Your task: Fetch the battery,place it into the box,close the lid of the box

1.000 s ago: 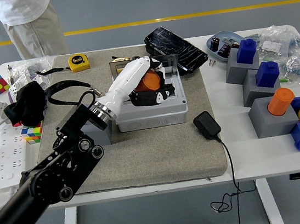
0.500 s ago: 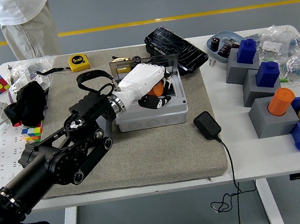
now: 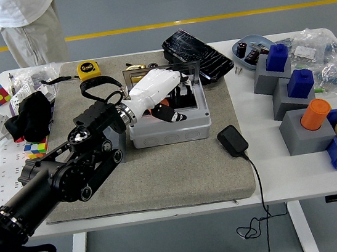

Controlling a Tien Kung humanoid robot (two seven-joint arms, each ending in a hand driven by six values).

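The orange battery is partly showing in this head view; our left hand (image 3: 163, 97) is covering most of the opening of the grey box (image 3: 172, 128), but we can see the battery lying inside. We are reaching in from the lower left with the black left arm (image 3: 69, 176), and the white-shelled hand is hanging over the box's left half with its dark fingers (image 3: 170, 114) curled loosely downward into the opening; nothing is visibly gripped between them, and we are reading the hand as released and relaxed. The box's clear lid (image 3: 191, 70) is standing upright at the far rim, not closed. The box is sitting on a grey mat (image 3: 163, 176) on the white table (image 3: 273, 168). Just beside the box's near right corner a black power adapter (image 3: 232, 140) is lying on the mat, its cable trailing off the table's near edge. Beyond the box a black package wrapped in shiny plastic (image 3: 198, 55) is lying, and a yellow tape measure (image 3: 88, 69) is resting at the mat's far left. At the right an orange cylinder (image 3: 315, 113) is standing in a grey block (image 3: 300, 136). A person (image 3: 27, 23) is standing at the far left.
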